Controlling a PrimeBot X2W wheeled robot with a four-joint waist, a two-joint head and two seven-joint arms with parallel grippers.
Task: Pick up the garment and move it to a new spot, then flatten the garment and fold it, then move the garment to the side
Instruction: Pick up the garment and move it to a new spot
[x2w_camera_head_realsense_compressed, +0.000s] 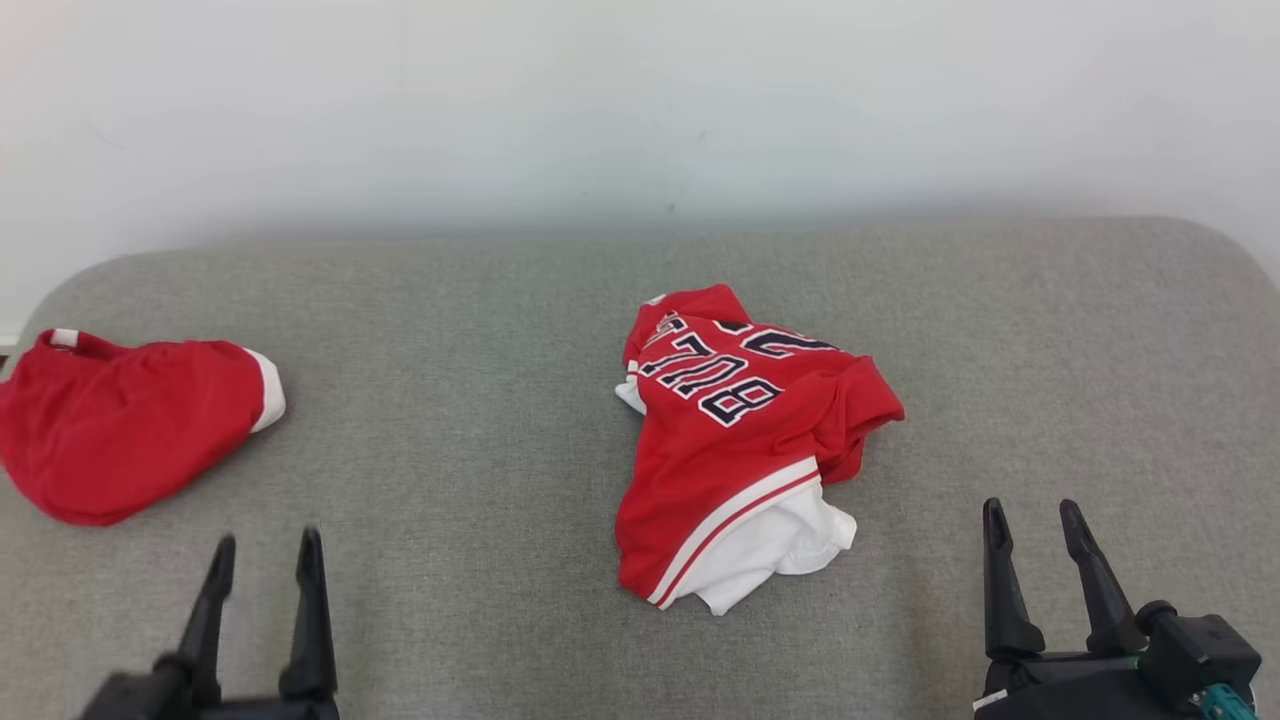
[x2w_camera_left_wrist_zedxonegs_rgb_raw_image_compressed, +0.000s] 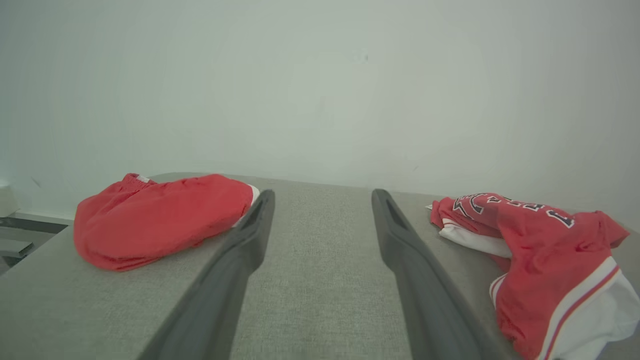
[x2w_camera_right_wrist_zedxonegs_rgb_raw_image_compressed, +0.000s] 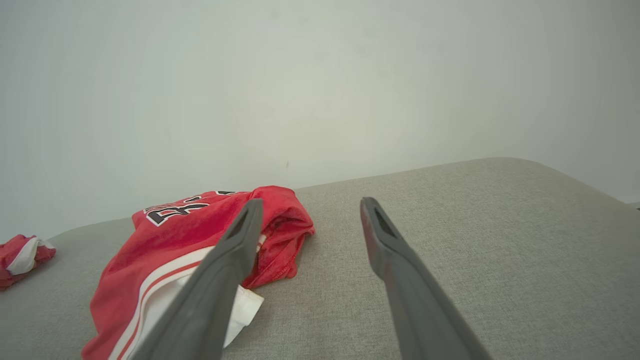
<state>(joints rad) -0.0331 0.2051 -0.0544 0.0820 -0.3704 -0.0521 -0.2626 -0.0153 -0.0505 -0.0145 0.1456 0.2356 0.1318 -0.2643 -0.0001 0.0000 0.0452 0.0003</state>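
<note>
A crumpled red garment (x2w_camera_head_realsense_compressed: 740, 440) with dark numbers, white trim and a white lining lies in a heap mid-surface; it also appears in the left wrist view (x2w_camera_left_wrist_zedxonegs_rgb_raw_image_compressed: 545, 250) and the right wrist view (x2w_camera_right_wrist_zedxonegs_rgb_raw_image_compressed: 170, 240). My left gripper (x2w_camera_head_realsense_compressed: 268, 537) is open at the lower left, well apart from it, with only bare grey fabric between its fingers (x2w_camera_left_wrist_zedxonegs_rgb_raw_image_compressed: 322, 192). At the lower right my right gripper (x2w_camera_head_realsense_compressed: 1030, 505) stands open too, just right of the heap, and nothing sits between its fingers (x2w_camera_right_wrist_zedxonegs_rgb_raw_image_compressed: 311, 201).
A second red piece of clothing (x2w_camera_head_realsense_compressed: 120, 430) with a white band lies bunched at the far left edge, ahead and left of the left gripper (x2w_camera_left_wrist_zedxonegs_rgb_raw_image_compressed: 160, 215). Everything rests on a grey padded surface (x2w_camera_head_realsense_compressed: 480, 300) with rounded far corners against a white wall.
</note>
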